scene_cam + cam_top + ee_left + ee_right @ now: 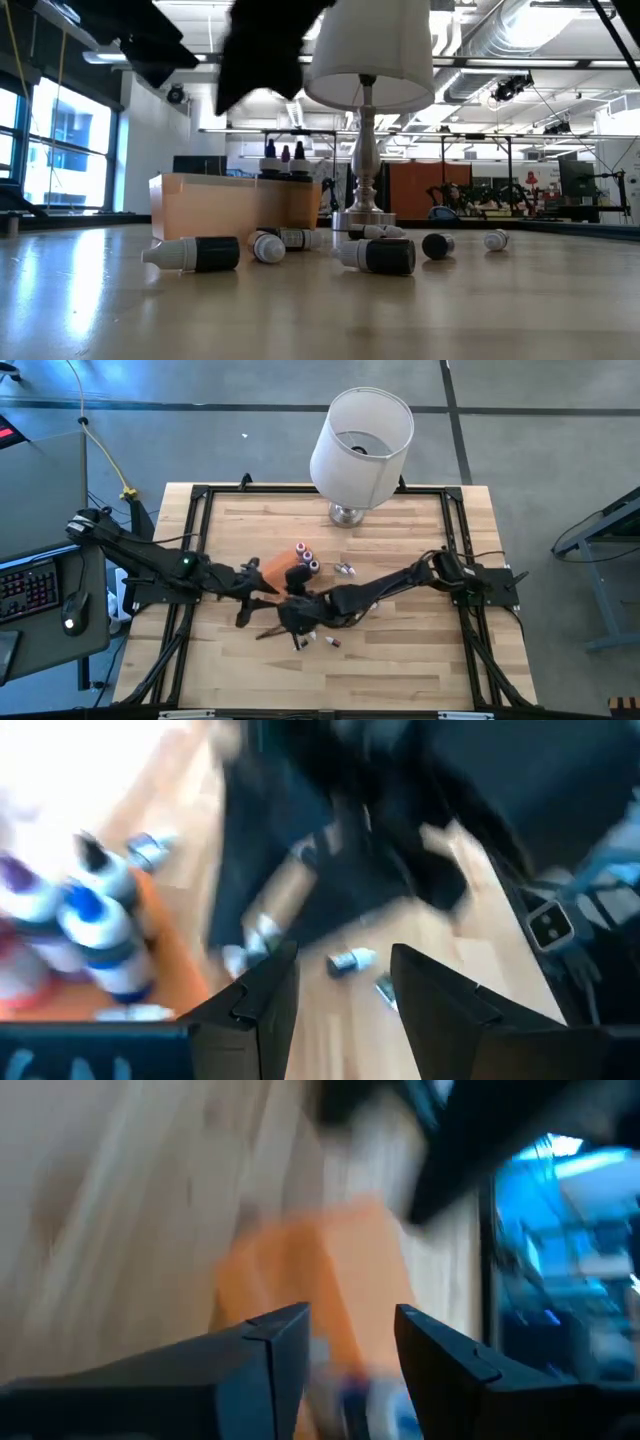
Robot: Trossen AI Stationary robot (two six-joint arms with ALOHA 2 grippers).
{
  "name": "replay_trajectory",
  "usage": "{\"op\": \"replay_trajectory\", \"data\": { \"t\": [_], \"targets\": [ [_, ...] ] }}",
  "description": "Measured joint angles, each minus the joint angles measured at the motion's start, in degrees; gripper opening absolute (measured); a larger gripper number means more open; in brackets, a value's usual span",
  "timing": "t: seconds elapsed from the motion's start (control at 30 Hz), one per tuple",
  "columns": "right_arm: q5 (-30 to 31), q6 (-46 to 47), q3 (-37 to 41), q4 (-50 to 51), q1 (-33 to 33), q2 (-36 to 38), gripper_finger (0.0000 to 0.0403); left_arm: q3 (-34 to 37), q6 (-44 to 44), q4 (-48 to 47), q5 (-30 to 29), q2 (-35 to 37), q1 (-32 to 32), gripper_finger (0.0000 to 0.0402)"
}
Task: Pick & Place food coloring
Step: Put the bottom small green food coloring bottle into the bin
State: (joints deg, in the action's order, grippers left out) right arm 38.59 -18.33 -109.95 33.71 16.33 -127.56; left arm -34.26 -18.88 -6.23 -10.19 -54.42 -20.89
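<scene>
Quick count: four tiny dropper bottles of food coloring [304,556] stand upright in one orange plastic tray [276,571]. At least six more small dropper bottles [378,255] lie scattered on the single wooden bench [400,660]. One white lampshade lamp [360,445], and two dark robot arms [390,588].

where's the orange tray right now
In the high view the tray sits near the table's middle, slightly left, in front of the lamp, with four bottles standing at its right end and both pincers close beside it.
</scene>
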Motion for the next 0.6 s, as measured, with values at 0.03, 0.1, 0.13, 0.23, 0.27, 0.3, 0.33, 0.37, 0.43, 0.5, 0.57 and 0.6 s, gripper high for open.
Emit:
{"op": "replay_trajectory", "data": {
  "t": [0.03, 0.1, 0.13, 0.23, 0.27, 0.3, 0.33, 0.37, 0.43, 0.5, 0.57, 0.6],
  "targets": [
    [1.6, 1.6, -1.4, 5.3, 0.6, 0.0, 0.0139, 0.0, -0.8, 0.9, 0.7, -1.5, -0.5, 0.0159],
    [3.2, 6.7, -4.0, 15.8, 1.5, -0.1, 0.0134, 0.0, -1.4, 3.0, 0.9, -4.6, -1.9, 0.0159],
    [3.3, 9.8, -5.3, 21.3, 1.9, 0.0, 0.0132, 0.0, -1.4, 4.7, 0.9, -6.4, -2.8, 0.0159],
    [2.6, 21.8, -8.0, 37.8, 2.2, 0.0, 0.0126, 0.0, -0.7, 9.6, 0.2, -11.5, -5.8, 0.0159],
    [2.7, 26.8, -8.4, 42.6, 2.2, -0.1, 0.0124, 0.0, -0.7, 11.2, -1.0, -12.9, -6.7, 0.0159],
    [3.1, 32.1, -8.5, 46.9, 2.0, -0.1, 0.0122, 0.0, -0.9, 12.5, -2.2, -14.2, -7.5, 0.0159],
    [3.8, 36.6, -8.1, 50.5, 2.0, 0.2, 0.0121, 0.0, -1.0, 13.9, -3.2, -15.5, -8.2, 0.0159],
    [4.5, 40.1, -6.9, 53.0, 2.0, 0.7, 0.0119, 0.0, -1.4, 15.0, -4.3, -16.5, -8.9, 0.0159],
    [5.5, 43.6, -2.9, 54.5, 2.0, 2.5, 0.0116, 0.0, -3.3, 17.4, -6.3, -18.7, -10.2, 0.0159],
    [4.7, 44.5, 2.5, 53.2, 2.2, 5.1, 0.0114, 0.0, -5.9, 19.3, -7.1, -20.8, -11.3, 0.0159],
    [2.4, 44.9, 8.8, 48.7, 2.3, 8.4, 0.0114, 0.0, -8.3, 21.6, -7.2, -23.2, -12.2, 0.0159],
    [0.8, 44.9, 12.3, 45.6, 2.3, 10.4, 0.0114, 0.0, -9.4, 23.0, -7.3, -24.6, -12.6, 0.0159]
  ]
}}
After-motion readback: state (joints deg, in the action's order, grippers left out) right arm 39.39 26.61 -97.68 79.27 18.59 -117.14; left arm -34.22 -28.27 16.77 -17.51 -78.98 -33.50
